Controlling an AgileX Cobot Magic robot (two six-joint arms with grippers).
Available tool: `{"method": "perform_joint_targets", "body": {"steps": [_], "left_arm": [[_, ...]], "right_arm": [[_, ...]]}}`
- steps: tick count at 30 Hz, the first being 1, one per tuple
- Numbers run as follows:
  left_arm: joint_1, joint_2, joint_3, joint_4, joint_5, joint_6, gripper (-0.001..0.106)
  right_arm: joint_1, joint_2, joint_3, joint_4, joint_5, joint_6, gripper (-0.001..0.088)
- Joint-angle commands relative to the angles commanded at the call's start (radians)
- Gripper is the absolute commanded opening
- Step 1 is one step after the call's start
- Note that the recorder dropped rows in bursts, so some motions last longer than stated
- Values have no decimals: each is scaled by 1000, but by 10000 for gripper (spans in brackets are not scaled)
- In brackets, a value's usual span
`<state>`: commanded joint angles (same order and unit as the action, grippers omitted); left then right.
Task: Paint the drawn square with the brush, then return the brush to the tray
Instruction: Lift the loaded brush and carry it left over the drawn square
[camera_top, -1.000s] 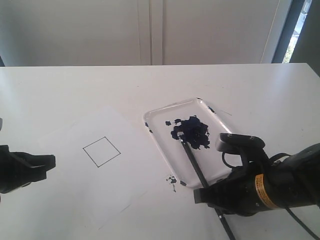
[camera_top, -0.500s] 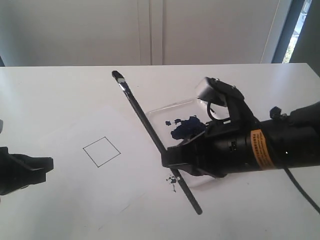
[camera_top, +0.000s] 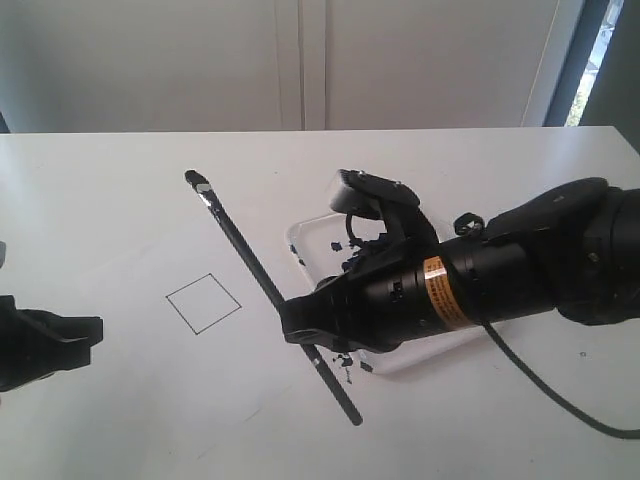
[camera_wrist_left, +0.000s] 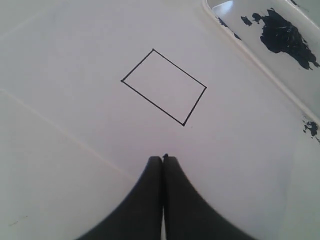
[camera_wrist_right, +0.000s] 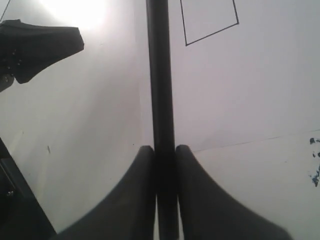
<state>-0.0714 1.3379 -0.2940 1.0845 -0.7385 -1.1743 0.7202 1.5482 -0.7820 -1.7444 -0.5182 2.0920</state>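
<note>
My right gripper (camera_top: 300, 325) (camera_wrist_right: 164, 149) is shut on the brush (camera_top: 250, 262) (camera_wrist_right: 159, 75), a long black stick held in the air above the paper, slanting with its silver ferrule and dark tip (camera_top: 197, 180) up at the far left. The drawn square (camera_top: 203, 303) (camera_wrist_left: 164, 86) (camera_wrist_right: 209, 21) is empty, thin black lines on white paper, left of the brush. The tray (camera_top: 296, 238) (camera_wrist_left: 260, 65) with its blue-black puddle (camera_wrist_left: 285, 36) lies mostly hidden behind my right arm. My left gripper (camera_top: 85, 335) (camera_wrist_left: 163, 159) is shut on nothing, low at the left, apart from the square.
White paper sheet (camera_top: 150, 290) lies on the white table (camera_top: 120, 180). Small dark paint specks (camera_top: 345, 365) (camera_wrist_left: 311, 128) mark the table near the tray's front corner. My right arm's black body (camera_top: 480, 275) and its cable (camera_top: 540, 395) cover the tray area.
My right gripper lifted the brush out of the tray, and has carried it left and slightly lower toward the paper. The left gripper has stayed put.
</note>
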Motion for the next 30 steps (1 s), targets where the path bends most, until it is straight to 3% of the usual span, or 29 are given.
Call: {"method": "perform_joint_targets", "body": {"steps": [14, 30], "left_arm": [[0, 0, 0, -52, -1, 46, 0], [0, 0, 0, -52, -1, 46, 0]], "right_arm": [[28, 94, -44, 0, 25, 0, 0], [28, -33, -255, 0, 5, 0, 0]]}}
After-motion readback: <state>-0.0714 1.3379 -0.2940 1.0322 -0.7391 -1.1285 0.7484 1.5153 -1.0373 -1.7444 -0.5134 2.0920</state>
